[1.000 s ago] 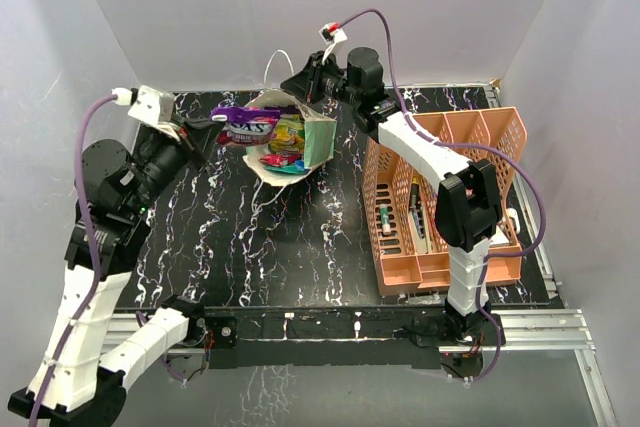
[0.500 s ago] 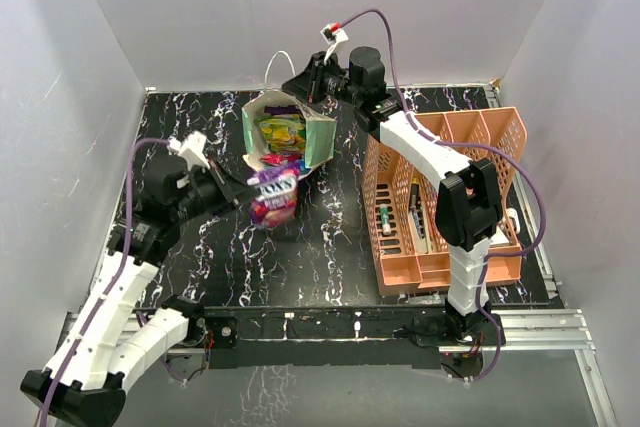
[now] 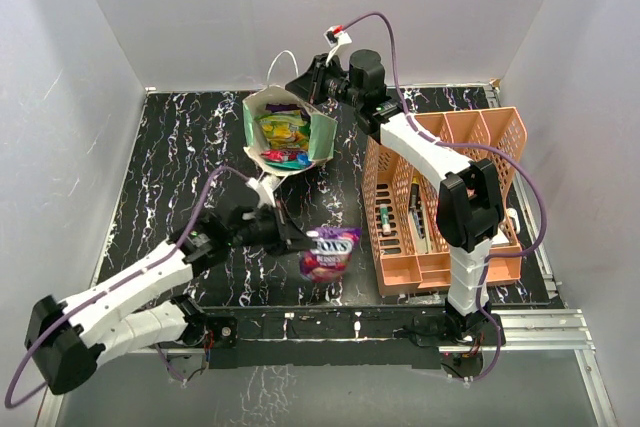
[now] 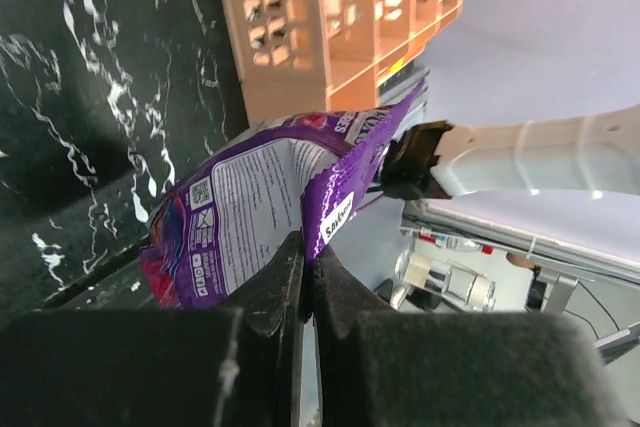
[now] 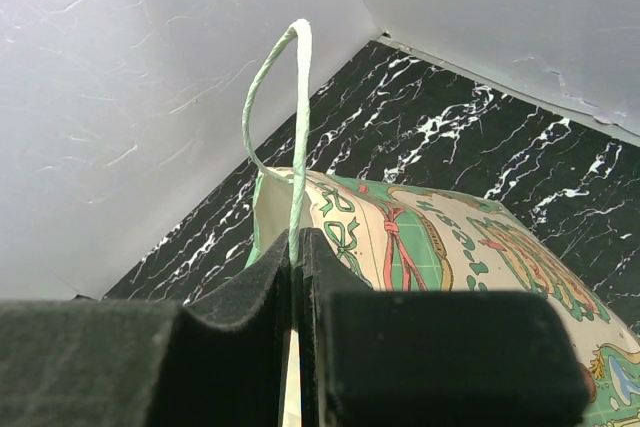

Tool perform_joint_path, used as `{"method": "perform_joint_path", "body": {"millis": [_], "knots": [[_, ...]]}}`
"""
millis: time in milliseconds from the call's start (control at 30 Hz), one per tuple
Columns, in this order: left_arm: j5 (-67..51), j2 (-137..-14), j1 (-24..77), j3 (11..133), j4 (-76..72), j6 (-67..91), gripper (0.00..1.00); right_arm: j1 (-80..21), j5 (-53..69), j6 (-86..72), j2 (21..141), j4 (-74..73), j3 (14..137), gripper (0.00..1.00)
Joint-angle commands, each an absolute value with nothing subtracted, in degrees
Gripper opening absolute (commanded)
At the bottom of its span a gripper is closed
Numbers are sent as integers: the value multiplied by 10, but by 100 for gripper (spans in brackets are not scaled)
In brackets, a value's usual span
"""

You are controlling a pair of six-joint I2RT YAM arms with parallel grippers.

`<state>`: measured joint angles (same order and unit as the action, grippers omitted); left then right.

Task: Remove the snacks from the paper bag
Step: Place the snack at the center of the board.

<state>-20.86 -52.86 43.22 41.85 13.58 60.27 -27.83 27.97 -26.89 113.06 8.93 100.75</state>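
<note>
Left pincer (image 3: 298,241) clamped on purple packet (image 3: 331,252) at lower centre, just left of peach organiser (image 3: 505,132), right pincer (image 5: 297,242) pinching bag (image 3: 322,139) handle (image 5: 296,117) at upper centre, other snacks (image 3: 281,131) inside, marbled desk (image 3: 180,147) beneath.

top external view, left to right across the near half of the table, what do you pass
left tool → purple packet pinched in it → peach organiser
</note>
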Motion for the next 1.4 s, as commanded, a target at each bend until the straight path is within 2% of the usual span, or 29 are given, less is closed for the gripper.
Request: {"method": "perform_joint_path", "body": {"millis": [0,167,367,800,967,1067,1233,1367], "knots": [[-154,-549,497,345,-46,742,0,-276,261,-250,1094,89,1010,7],[-86,-594,489,309,-1,765,0,-275,261,-242,1091,78,1011,7],[7,-657,481,365,128,678,0,-277,266,-240,1089,81,1001,7],[65,-744,474,411,159,588,1,-283,277,-241,1097,83,999,7],[74,-754,474,424,160,556,35,-286,276,-241,1099,80,996,7],[81,-700,474,425,185,537,57,-288,276,-242,1097,78,993,7],[41,-565,475,401,231,518,70,-290,273,-238,1095,75,993,7],[-59,-503,477,384,171,502,70,-292,272,-236,1094,68,998,7]]}}
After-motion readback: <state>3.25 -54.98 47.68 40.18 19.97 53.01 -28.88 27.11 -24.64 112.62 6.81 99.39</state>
